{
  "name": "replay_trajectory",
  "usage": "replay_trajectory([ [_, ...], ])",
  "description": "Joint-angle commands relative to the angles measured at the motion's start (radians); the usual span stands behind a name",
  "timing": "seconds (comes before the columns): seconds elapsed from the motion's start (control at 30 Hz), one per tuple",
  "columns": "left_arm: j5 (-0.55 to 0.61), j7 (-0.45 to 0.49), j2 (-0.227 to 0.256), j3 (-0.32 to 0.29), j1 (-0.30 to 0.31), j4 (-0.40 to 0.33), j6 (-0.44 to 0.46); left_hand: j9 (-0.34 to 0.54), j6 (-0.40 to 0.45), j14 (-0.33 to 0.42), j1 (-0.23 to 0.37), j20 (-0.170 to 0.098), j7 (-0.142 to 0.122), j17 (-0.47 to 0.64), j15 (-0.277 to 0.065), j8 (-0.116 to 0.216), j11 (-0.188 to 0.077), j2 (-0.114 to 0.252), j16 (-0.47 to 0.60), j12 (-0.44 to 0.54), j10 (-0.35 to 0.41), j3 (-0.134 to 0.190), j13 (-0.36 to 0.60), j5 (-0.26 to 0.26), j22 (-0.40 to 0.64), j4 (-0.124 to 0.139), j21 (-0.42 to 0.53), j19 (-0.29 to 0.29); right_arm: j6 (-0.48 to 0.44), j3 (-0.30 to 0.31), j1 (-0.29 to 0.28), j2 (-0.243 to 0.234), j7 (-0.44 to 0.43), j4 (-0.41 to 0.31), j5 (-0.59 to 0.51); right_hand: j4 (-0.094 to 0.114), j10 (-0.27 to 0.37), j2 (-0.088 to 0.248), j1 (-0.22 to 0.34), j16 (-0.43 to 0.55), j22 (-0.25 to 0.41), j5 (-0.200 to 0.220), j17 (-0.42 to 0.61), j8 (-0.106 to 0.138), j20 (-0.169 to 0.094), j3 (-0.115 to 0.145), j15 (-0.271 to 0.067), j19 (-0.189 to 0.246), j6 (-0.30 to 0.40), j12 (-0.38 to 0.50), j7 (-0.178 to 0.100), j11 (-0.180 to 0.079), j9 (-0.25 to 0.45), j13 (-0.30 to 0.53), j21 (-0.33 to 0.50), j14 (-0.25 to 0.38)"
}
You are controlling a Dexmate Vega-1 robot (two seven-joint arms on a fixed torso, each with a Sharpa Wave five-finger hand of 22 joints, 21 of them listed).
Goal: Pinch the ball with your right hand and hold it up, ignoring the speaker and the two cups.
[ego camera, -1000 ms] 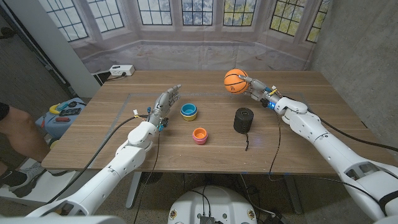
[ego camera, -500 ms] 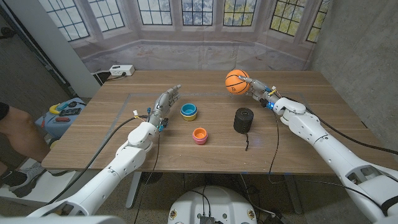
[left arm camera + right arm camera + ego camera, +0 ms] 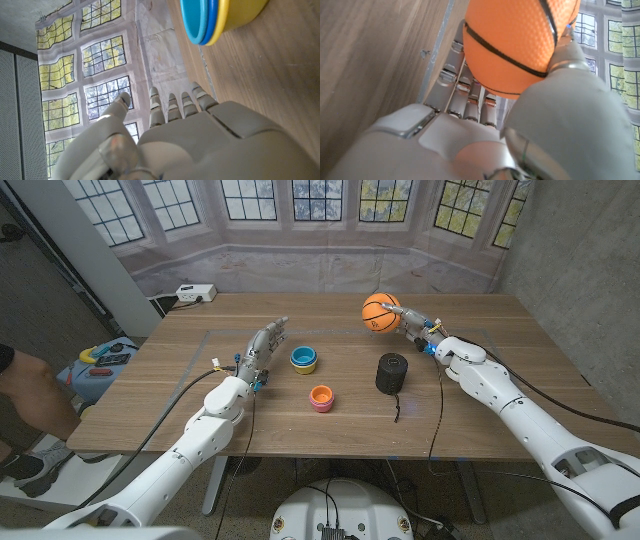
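Right hand (image 3: 412, 323) pinches ball (image 3: 379, 310), held up above table (image 3: 480, 395).
Ball: behind speaker (image 3: 392, 373), clear of the wood, between thumb and fingers (image 3: 470, 95). Left hand (image 3: 262, 348) holds nothing, fingers apart, just left of blue-yellow cup (image 3: 303, 359). Count: one ball, one speaker, two cups; second, orange-pink cup (image 3: 320, 397), left of speaker.

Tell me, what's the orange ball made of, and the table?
The ball looks like rubber: matte orange, tiny bumps all over, black grooves like a basketball. Pinched in the right robot hand, it keeps its shape. The table looks like wood, showing brown grain lines, maybe a veneer.
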Motion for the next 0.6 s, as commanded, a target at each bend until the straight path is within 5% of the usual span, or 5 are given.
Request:
replay_trajectory([
  [0.03, -0.004, -0.001, 0.002, -0.006, 0.002, 0.004, -0.007, 0.003, 0.01, 0.012, 0.01, 0.003, -0.001, 0.002, 0.002, -0.001, 0.0, 0.0, 0.001, 0.001, 0.007, 0.002, 0.005, 0.008, 0.003, -0.002, -0.003, 0.01, -0.017, 0.007, -0.02, 0.023, -0.113, -0.038, -0.01, -0.012, 0.166, 0.192, 0.253, 0.002, 0.013, -0.004, 0.053, 0.019, -0.069, 0.029, -0.251, 0.061, 0.075, 0.017, -0.044, -0.146, -0.002, 0.031, 0.035, 0.183],
  [0.23, -0.006, -0.002, 0.003, -0.009, 0.005, 0.001, -0.007, 0.003, 0.011, 0.013, 0.011, 0.003, -0.001, 0.002, 0.003, -0.001, -0.001, 0.0, 0.001, 0.003, 0.012, 0.002, 0.005, 0.008, 0.003, -0.002, -0.004, 0.011, -0.022, 0.014, -0.028, 0.031, -0.146, -0.05, -0.006, -0.003, 0.227, 0.184, 0.305, -0.017, 0.032, -0.014, 0.059, 0.043, -0.078, 0.026, -0.251, 0.08, 0.136, 0.035, -0.062, -0.18, -0.006, 0.041, 0.089, 0.243],
  [0.6, -0.009, 0.001, 0.009, -0.014, 0.014, -0.012, -0.008, 0.003, 0.013, 0.016, 0.012, 0.003, -0.004, 0.002, 0.003, -0.001, -0.001, 0.0, 0.001, 0.002, 0.013, 0.002, 0.005, 0.008, 0.003, -0.003, -0.004, 0.012, -0.039, 0.02, -0.031, 0.039, -0.177, -0.066, 0.006, 0.005, 0.309, 0.182, 0.348, -0.033, 0.061, -0.025, 0.078, 0.066, -0.079, 0.015, -0.25, 0.097, 0.197, 0.016, -0.063, -0.198, -0.011, -0.007, 0.169, 0.315],
])
